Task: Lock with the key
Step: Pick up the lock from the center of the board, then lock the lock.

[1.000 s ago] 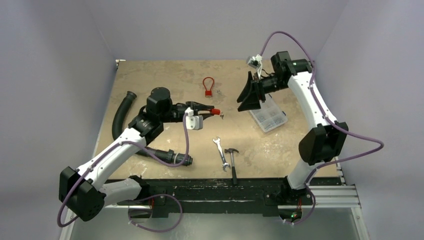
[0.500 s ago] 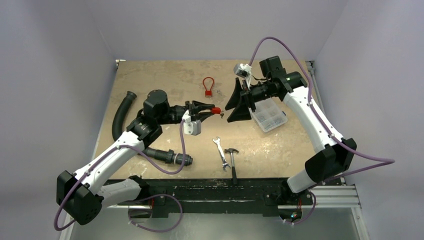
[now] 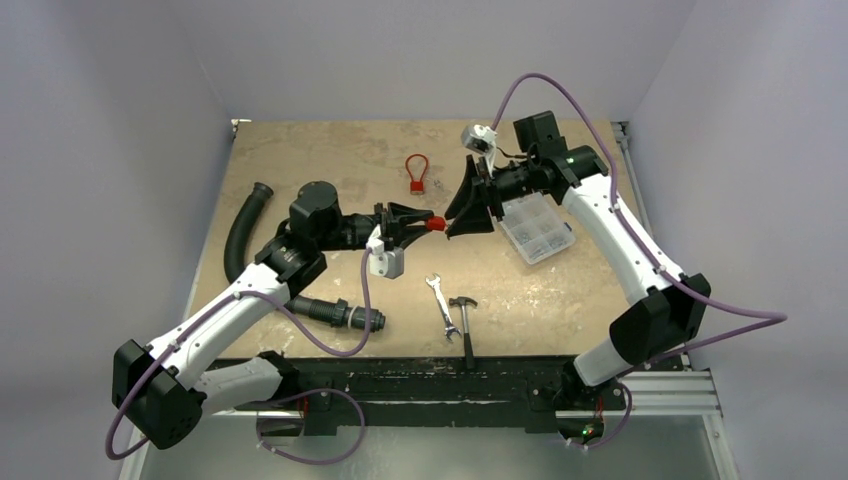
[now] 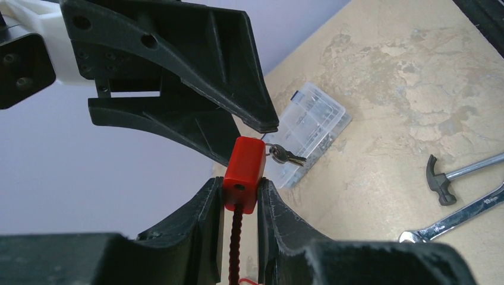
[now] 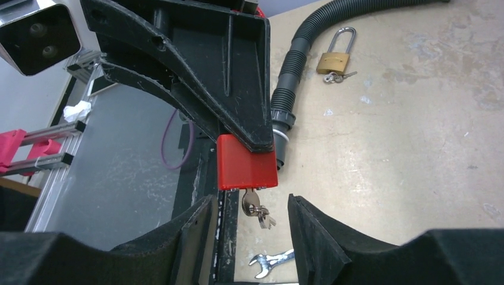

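Holding both arms outstretched, meeting mid-frame, I see left fingers (image 4: pixel 202 217) clenched on the red padlock (image 4: pixel 244 169), right fingers (image 5: pixel 193 234) spread either side of its dangling key (image 5: pixel 257 211).

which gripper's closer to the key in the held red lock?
Right. The right gripper straddles the key, open; the left gripper clamps the red lock at its opposite end.
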Motion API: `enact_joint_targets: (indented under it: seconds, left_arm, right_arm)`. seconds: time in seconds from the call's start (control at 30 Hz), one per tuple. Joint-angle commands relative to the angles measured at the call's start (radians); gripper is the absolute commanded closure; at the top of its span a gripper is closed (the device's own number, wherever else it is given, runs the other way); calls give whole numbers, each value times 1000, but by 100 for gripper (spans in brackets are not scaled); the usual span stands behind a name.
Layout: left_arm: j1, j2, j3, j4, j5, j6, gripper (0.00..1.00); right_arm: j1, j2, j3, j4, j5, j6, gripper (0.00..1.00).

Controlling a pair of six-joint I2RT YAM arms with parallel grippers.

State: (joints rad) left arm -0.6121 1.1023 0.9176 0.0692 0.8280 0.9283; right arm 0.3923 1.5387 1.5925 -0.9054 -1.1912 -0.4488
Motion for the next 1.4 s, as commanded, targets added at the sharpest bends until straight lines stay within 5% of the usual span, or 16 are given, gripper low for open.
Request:
enact_joint_targets:
  seconds: [0.0, 0.27, 0.4, 0.53, 0.67, 1.03, 1.2, 1.37]
  left_arm:
    - [-6, -7, -9, 79, 12, 29, 100]
    - [-6, -17, -28, 101, 5, 51, 100]
    - [-6, -37, -58, 90, 19, 140, 100]
    - [-7, -68, -137, 96, 38, 344, 100]
    - [-9, -85, -246, 291, 35, 436, 100]
    - [-15, -128, -354, 363, 152, 746, 100]
    - [-15, -142, -362, 308, 180, 824, 100]
    - [-15, -148, -351, 283, 178, 823, 100]
  right_arm:
    - [17, 5, -6, -7, -2, -27, 49]
    - [22, 28, 8, -82, -27, -102, 89]
    - [22, 56, 33, -134, -72, -124, 100]
    - [22, 104, 83, -250, -131, -198, 100]
    - [24, 157, 104, -414, -167, -299, 100]
    - [28, 129, -29, -230, -317, -30, 100]
    - [28, 118, -51, -236, -331, -15, 83]
    - [26, 94, -48, -304, -259, -105, 52]
